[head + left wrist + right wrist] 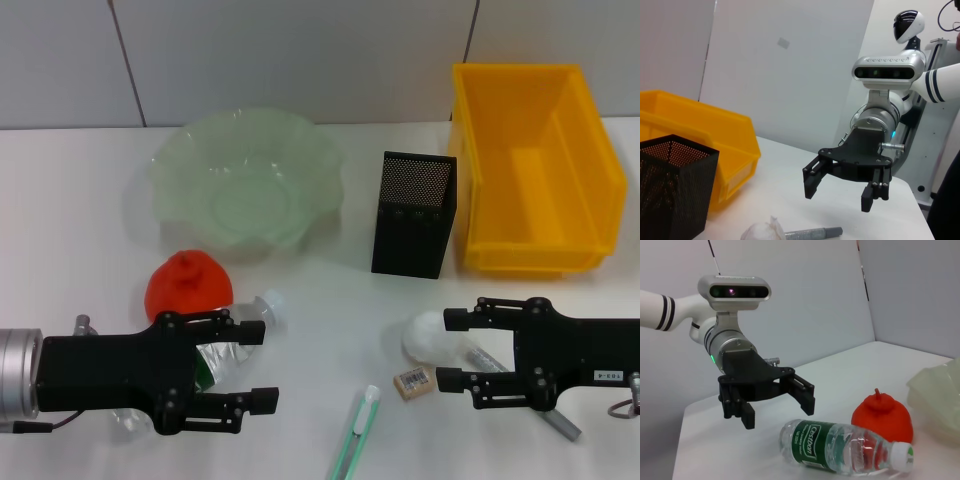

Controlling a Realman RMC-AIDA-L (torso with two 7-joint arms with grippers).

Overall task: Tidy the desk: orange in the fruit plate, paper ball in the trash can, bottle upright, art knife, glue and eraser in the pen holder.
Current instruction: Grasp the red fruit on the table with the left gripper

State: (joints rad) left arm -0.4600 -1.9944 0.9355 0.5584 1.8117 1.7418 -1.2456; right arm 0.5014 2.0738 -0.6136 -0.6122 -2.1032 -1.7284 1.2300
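The bottle (245,328) lies on its side at the front left, cap toward the orange (188,285). My left gripper (268,367) hovers open above the bottle (840,450) without touching it, as the right wrist view shows the left gripper (777,412). The fruit plate (245,180) sits behind the orange. My right gripper (444,350) is open at the front right, above the glue (482,358) and next to the paper ball (428,335). The eraser (413,381) and art knife (357,432) lie nearby. Pen holder (415,215) and trash can (530,165) stand at the back right.
The left wrist view shows the right gripper (840,196) raised above the table, with the paper ball (762,232) and glue (812,233) below it. A white wall runs behind the table.
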